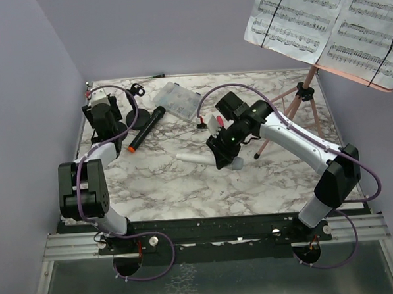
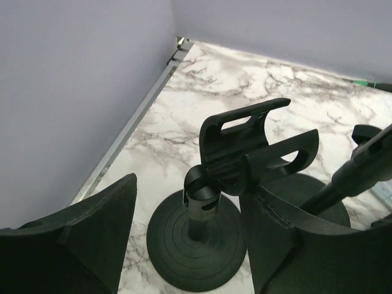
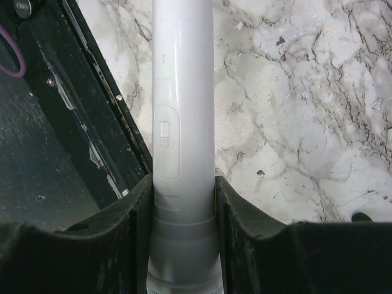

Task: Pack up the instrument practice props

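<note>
**Spotter one:** Your right gripper is clamping both pads on the white barrel of the grey-headed microphone, close to the head end. The switch is facing the wrist camera. The microphone is lying roughly level over the middle of the marble surface. It is lifted, not touching.

**Spotter two:** Your left gripper is standing with its jaws apart, straddling one black mic holder and gripping nothing. The second holder is just beside it.

**Spotter one:** By my reading, you are mid-pick on the microphone. The next move calls for a firm hold, because the long handle is sticking out to one side.

**Spotter two:** Your left side, I judge, is needing a squeeze on the stem below the clip.

**Spotter one:** Your right arm is reaching inward with its wrist angled down. Your left arm is stretching toward the far left corner.
</note>
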